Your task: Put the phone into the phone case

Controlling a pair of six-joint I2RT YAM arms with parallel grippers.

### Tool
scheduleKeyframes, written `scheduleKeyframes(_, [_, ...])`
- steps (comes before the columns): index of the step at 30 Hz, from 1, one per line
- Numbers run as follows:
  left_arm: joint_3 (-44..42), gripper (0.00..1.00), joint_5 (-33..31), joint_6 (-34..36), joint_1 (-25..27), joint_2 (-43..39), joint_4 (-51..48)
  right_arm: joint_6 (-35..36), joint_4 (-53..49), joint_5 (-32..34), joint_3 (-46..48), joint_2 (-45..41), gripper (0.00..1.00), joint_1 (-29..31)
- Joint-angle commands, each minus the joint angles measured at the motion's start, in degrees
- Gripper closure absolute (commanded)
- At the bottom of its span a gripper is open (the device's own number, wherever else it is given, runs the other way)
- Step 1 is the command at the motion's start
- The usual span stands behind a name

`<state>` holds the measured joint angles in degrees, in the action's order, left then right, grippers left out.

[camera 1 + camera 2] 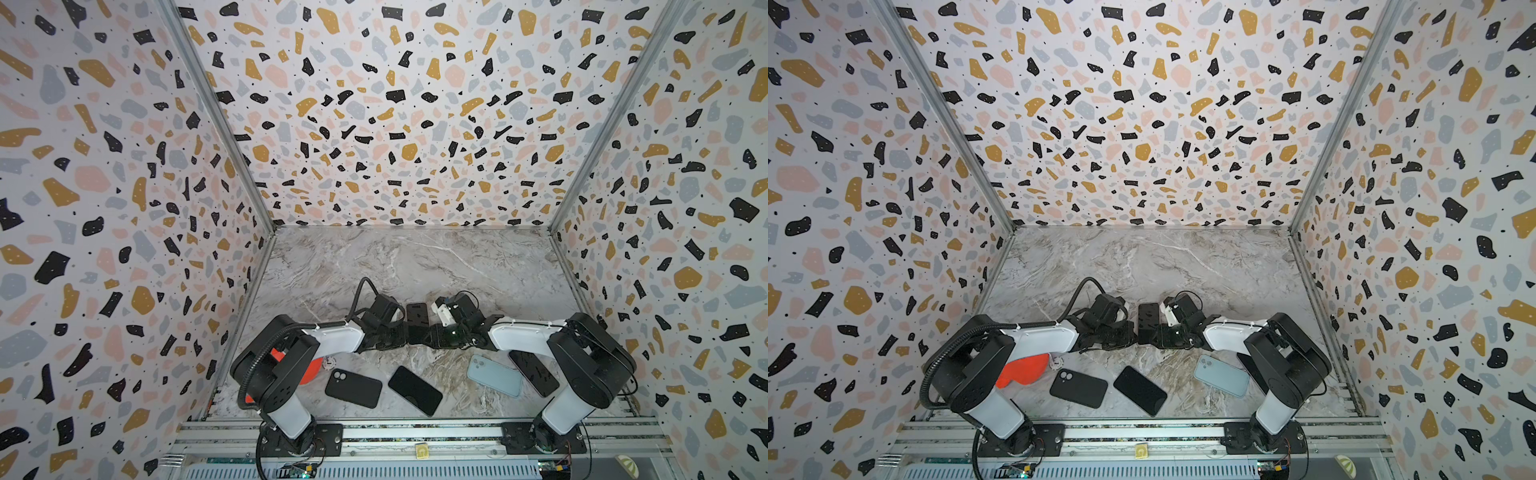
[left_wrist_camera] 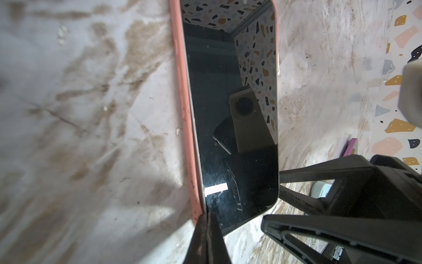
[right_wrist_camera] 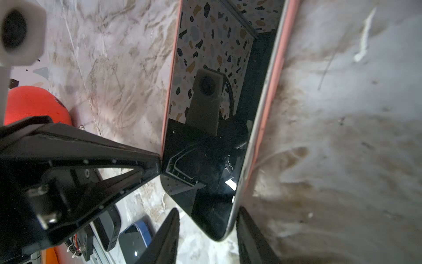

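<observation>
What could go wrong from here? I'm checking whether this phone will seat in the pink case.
1. The left claw, shut, presses at the rim of the pink case beside the phone; it could push the case away.
2. The phone's silver edge shows above the rim near the right claw, so that corner may stay unseated.
3. The claws sit close and might collide.

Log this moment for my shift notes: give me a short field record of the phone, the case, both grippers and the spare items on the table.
phone: dark screen up, between both grippers
case: pink, rim along the phone's edge; seating unclear
left gripper: shut at the phone's corner by the case rim
right gripper: jaws straddling the phone's end; contact unclear
spares: black phone case, black phone, light blue phone
table: marble
</observation>
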<state>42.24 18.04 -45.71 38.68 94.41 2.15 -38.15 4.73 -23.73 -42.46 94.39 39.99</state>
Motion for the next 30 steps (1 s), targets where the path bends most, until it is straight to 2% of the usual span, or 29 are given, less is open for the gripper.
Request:
scheduleKeyframes(1, [-2.2,0.98,-2.1,1.0,0.7,3.4,-1.6,0.1,0.6,-1.2,-0.8,0.5,0.58,1.3])
scheduleKeyframes(5, [-1.2,0.94,-3.3,2.0,0.7,1.2,-3.7,1.2,-2.1,1.4,-1.9,-1.2,0.58,1.2])
scheduleKeyframes(11, [0.1,0.79,-6.6,3.8,0.6,-2.4,-6.7,2.5,-7.1,7.4,-3.6,-4.1,0.58,1.3])
scheduleKeyframes(14, [-0.1,0.76,-6.6,3.5,0.6,-3.6,-5.3,1.4,-7.8,9.2,-3.3,-5.2,0.59,1.6])
scheduleKeyframes(21, [-0.4,0.75,-3.7,1.2,0.6,-2.6,0.8,-0.1,-7.7,10.7,-2.9,-5.8,0.61,2.6])
scheduleKeyframes(30, [0.8,0.74,-3.2,1.9,0.6,0.1,1.6,-0.9,-7.2,10.9,-3.4,-4.0,0.67,3.7])
